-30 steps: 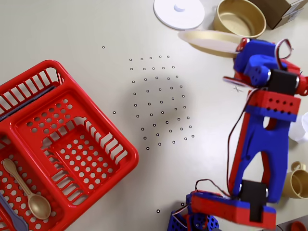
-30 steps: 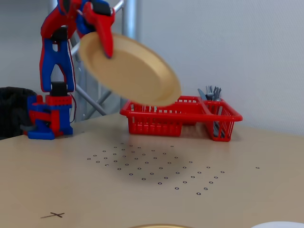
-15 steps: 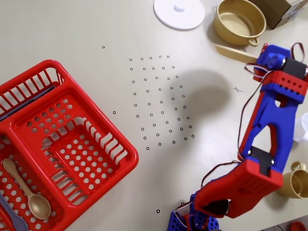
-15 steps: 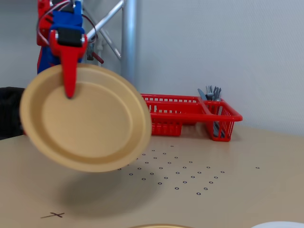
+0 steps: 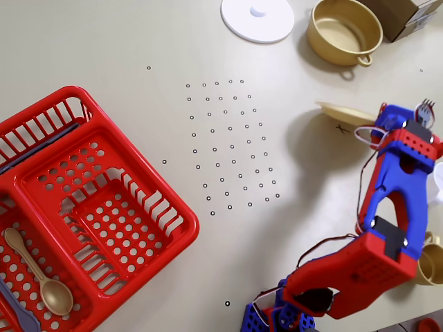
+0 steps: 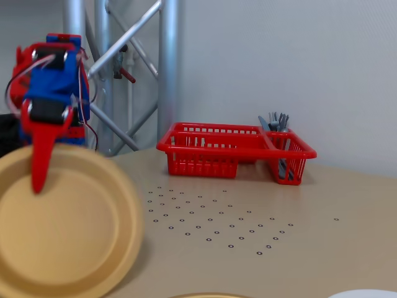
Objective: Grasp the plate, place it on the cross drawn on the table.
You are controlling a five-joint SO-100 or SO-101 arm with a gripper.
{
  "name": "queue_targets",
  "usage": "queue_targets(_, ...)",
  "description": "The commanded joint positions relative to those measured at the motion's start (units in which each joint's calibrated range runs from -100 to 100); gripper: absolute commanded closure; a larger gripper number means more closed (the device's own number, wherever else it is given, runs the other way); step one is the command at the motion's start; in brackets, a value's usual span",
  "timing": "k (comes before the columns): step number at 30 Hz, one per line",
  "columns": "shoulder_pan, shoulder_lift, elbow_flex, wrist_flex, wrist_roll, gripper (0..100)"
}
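The tan-gold plate (image 6: 68, 230) stands almost upright and low over the table (image 6: 298, 248), filling the lower left of the fixed view with its well facing the camera. My gripper (image 6: 38, 181) is shut on its upper rim, one red finger (image 6: 43, 149) lying across the well. From overhead the plate (image 5: 341, 112) shows as a thin tilted sliver at the right, with the gripper (image 5: 370, 126) at its right end. The grey cross (image 5: 340, 128) peeks out just below that sliver. The plate hides the cross in the fixed view.
A red dish rack (image 5: 90, 207) with a spoon (image 5: 41, 277) fills the overhead left; it stands at the back in the fixed view (image 6: 236, 152). A white lid (image 5: 257, 17), tan pot (image 5: 344, 29) and cardboard box (image 5: 401, 14) line the top. A dot grid (image 5: 232, 142) marks the middle.
The arm has swung the held plate down from high beside the pot to low over the cross. In the fixed view the plate dropped left and toward the camera.
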Motion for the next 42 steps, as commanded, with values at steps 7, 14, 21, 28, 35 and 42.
queue_targets(7, 2.0, -2.8, 18.6, -26.7, 2.5, 100)
queue_targets(14, -1.3, -1.5, 27.6, -36.5, 1.0, 100)
queue_targets(21, -4.3, -0.7, 36.1, -45.5, 2.3, 98)
queue_targets(28, -4.4, -2.7, 39.6, -45.6, 4.9, 89)
queue_targets(35, -3.2, -8.2, 44.7, -45.4, 7.6, 85)
queue_targets(42, -4.5, -20.7, 55.6, -43.3, 7.9, 86)
